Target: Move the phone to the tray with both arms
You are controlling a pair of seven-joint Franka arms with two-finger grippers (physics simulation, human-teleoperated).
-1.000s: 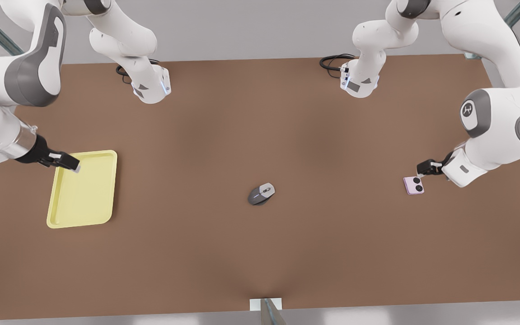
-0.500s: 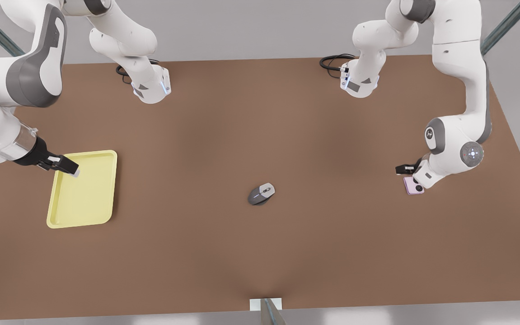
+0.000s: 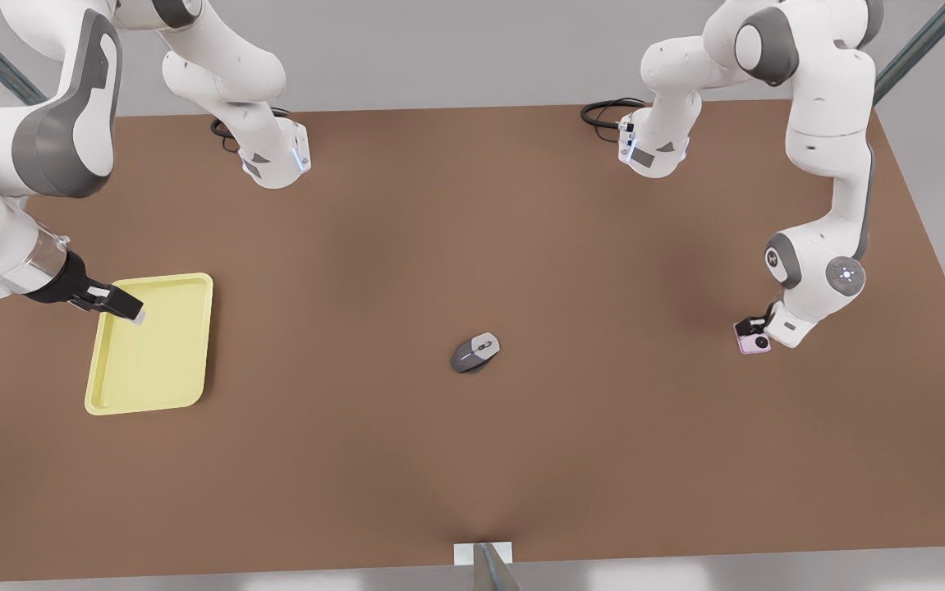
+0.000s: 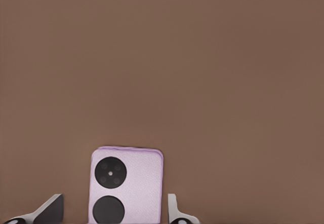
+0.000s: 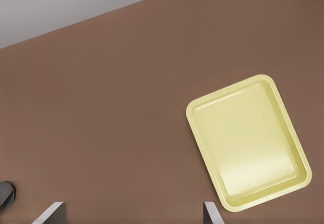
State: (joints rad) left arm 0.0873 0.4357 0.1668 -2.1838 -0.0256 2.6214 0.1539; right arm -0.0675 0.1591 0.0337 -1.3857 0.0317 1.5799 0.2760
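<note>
Since a second ago, the arm at the front view's right has folded its elbow upward and lowered its wrist onto the phone, while the other arm has barely shifted. At the front view's left, the right gripper (image 3: pixel 129 309) hangs over the far-left corner region of the tray (image 3: pixel 185 386), its forearm slanting down from the edge of the desk (image 3: pixel 472 460); its fingers (image 5: pixel 50 213) are spread wide. The tray lies flat with nothing in it. Near the desk's middle rests a grey mouse (image 3: pixel 474 352), well apart from both arms. At the front view's right, the left gripper (image 3: pixel 755 328) points steeply down at the phone (image 3: pixel 752 342), which lies flat on the desk, camera circles up. Its fingers (image 4: pixel 174 211) stand spread on either side of the phone (image 4: pixel 126 183), not pinching it.
</note>
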